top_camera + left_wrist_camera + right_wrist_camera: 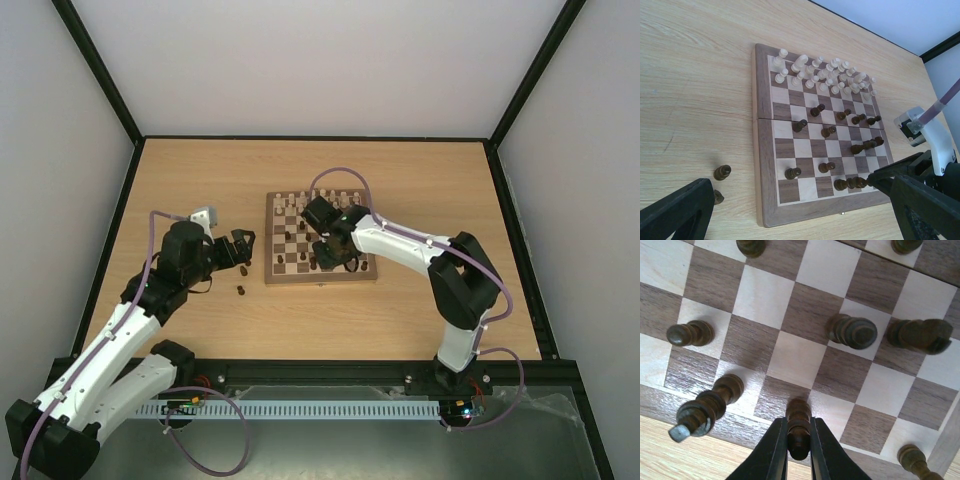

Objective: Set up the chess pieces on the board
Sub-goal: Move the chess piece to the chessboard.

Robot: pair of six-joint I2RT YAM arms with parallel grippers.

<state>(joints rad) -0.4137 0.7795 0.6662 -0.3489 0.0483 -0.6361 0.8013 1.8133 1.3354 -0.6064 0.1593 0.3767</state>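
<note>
Right wrist: right tool (799, 430) clamps a dark brown turned wooden chess piece (798, 415); slide it across the board, slowly; left tool (243, 252) has its jaws apart.

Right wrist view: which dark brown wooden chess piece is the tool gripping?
The dark brown wooden piece at bottom centre, pinched between the right tool's black fingers; all others stand clear.
</note>
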